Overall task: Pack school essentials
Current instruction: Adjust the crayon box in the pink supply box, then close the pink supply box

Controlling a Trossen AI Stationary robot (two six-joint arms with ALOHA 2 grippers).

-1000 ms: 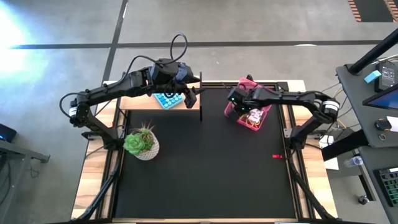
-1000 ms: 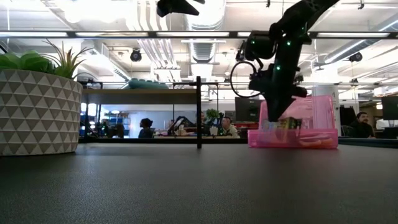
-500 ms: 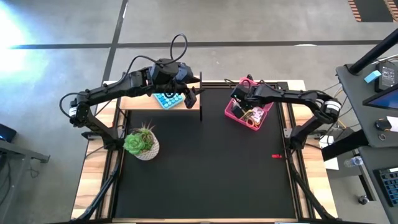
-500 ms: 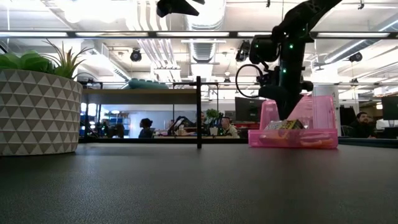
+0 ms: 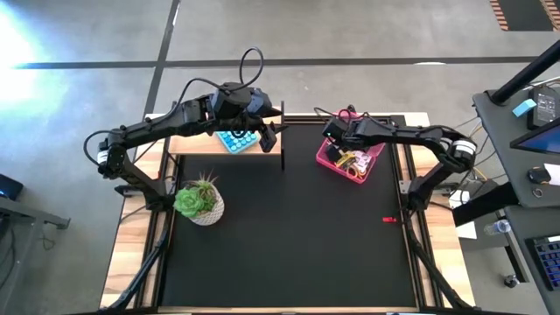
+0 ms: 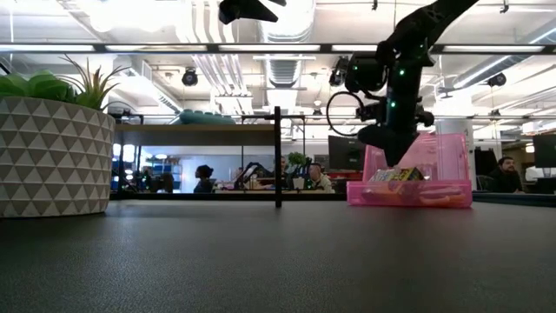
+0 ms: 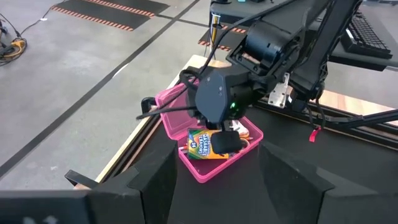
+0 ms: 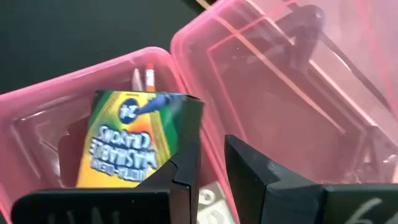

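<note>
- a pink plastic case (image 5: pixel 348 160) sits at the far right of the black table mat (image 5: pixel 289 236), its lid (image 8: pixel 298 81) thrown open and standing up behind the tray part.
- inside the tray lies a green and yellow crayon box (image 8: pixel 134 140), tilted against the wall beside the lid hinge; an orange pencil (image 8: pixel 149 78) shows behind it, and something orange and yellow lies along the tray floor in the low view, too small to tell apart.
- the right gripper (image 8: pixel 208 165) hangs over the case, just above the crayon box, pointing down into the tray. its two fingers stand only a narrow gap apart with nothing between them, and the tips are clear of the box as far as the wrist view shows.
- from the low view the right gripper's tip (image 6: pixel 393 152) is at about the height of the case's rim.
- the left gripper (image 5: pixel 267 133) is held up at the far left part of the table, beside a thin black upright post (image 5: pixel 283 138). its fingers (image 7: pixel 149 180) are spread partway and hold nothing.
- under the left arm a light blue item (image 5: pixel 237 138) with dark dots rests on the wooden shelf (image 5: pixel 192 144); what it is i cannot tell.
- a potted plant (image 5: pixel 199 200) in a white patterned pot stands near the left edge of the mat, well apart from the case.
</note>
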